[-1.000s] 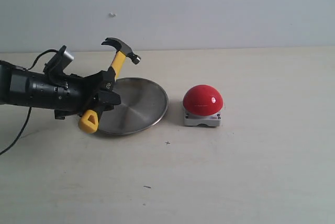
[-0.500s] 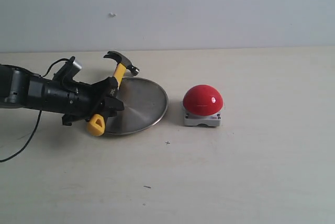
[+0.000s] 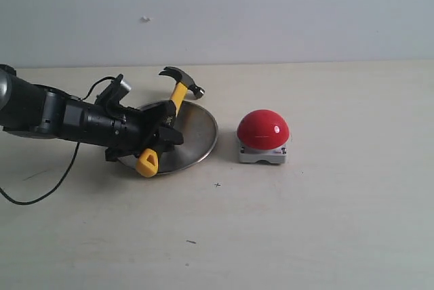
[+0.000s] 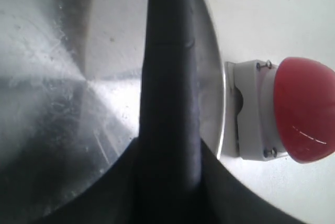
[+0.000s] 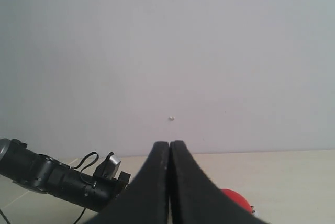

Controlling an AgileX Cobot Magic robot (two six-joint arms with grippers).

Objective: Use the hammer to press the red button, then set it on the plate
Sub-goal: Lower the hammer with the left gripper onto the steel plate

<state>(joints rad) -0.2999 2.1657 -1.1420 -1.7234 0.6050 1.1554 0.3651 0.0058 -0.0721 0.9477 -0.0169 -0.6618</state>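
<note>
Yellow-handled hammer (image 3: 176, 95) pinched, seemingly tight, in the left gripper (image 3: 165, 127) over the plate (image 3: 200, 134): lower it the last bit onto the plate and let it go.

The left gripper (image 3: 165, 131) has carried the hammer (image 3: 178, 92) rightward and lower, over the plate (image 3: 202, 133), its head nearer the red button (image 3: 263, 129).

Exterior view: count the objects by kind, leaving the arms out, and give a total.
hammer: 1
button: 1
plate: 1
Total: 3
</note>
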